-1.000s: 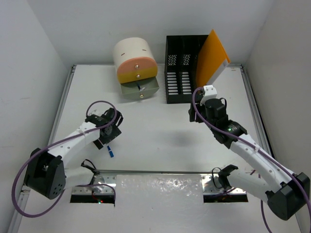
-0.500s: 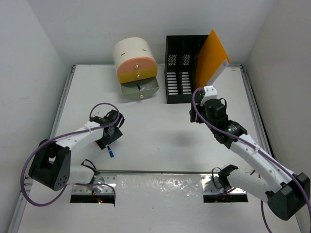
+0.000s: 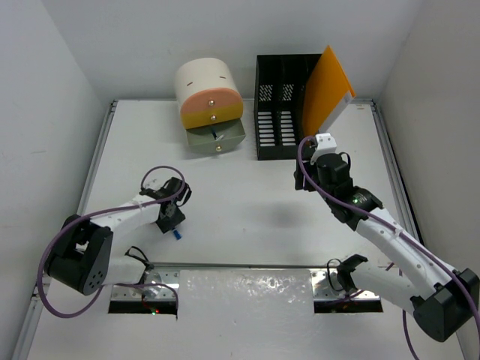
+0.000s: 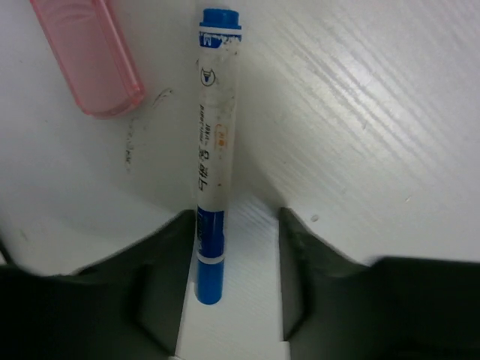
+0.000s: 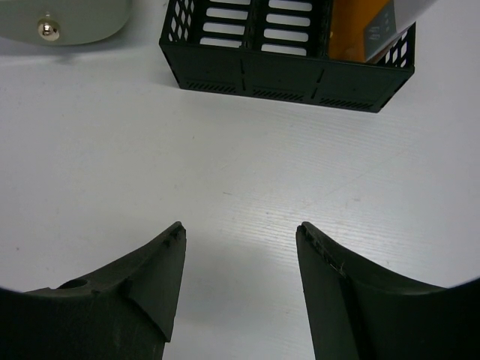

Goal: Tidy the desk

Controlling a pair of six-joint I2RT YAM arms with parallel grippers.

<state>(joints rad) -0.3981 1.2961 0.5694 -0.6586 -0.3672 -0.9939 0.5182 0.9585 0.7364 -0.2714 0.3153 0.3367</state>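
On the bench (image 3: 247, 202), spread under both arms, a blue marker (image 4: 214, 150) is straddled by the left tool (image 4: 236, 225). Its jaws are parted and not clamped: the marker is close against one finger, with a gap at the other. A pink item (image 4: 90, 60) is seen near the marker's far end. The right tool (image 5: 240, 232) is held released, empty, facing the black rack (image 5: 285, 75).

The desk (image 3: 247, 196) is flat, white and rectangular, with metal side rails and a foil near edge

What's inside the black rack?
An orange folder leans in the rack's right slot. Its lower edge is hidden by the rack wall. Nothing shows in the other slots.
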